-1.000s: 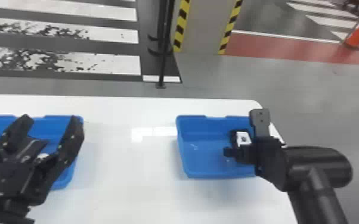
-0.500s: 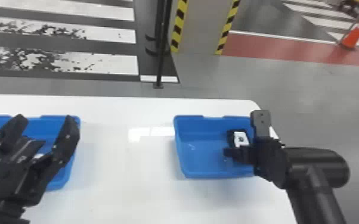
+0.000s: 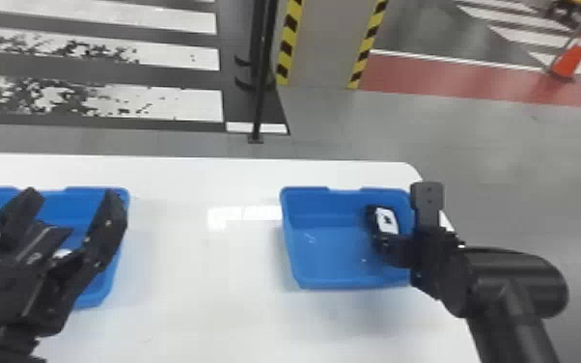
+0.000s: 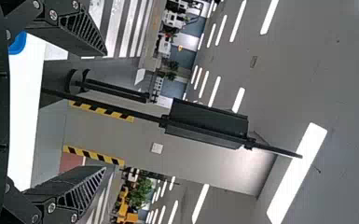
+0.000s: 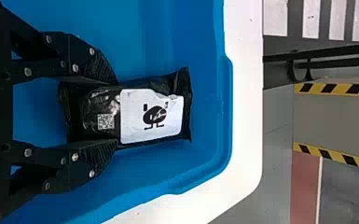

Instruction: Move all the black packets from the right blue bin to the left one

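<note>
In the head view, my right gripper [image 3: 393, 248] is down inside the right blue bin [image 3: 347, 285], at its right side. A black packet [image 3: 386, 221] with a white label lies there at the fingers. The right wrist view has my right gripper [image 5: 117, 111] closing on the black packet [image 5: 151, 116], one finger at each long side. At the left, my left gripper [image 3: 75, 195] is held over the left blue bin [image 3: 123, 198], open and with nothing between its fingers. White-labelled items [image 3: 62, 253] show partly beneath it. My left gripper [image 4: 106, 111] stands wide apart in the left wrist view.
Both bins stand on a white table [image 3: 198, 270], with a wide stretch of tabletop between them. The right bin is near the table's right corner. Beyond the far edge stand a black post [image 3: 260, 96] and a striped pillar [image 3: 325, 43].
My right gripper has shifted slightly to the right at the packet, which has stayed in its place in the bin. My left gripper remains open over the left bin. The head view has shifted slightly.
</note>
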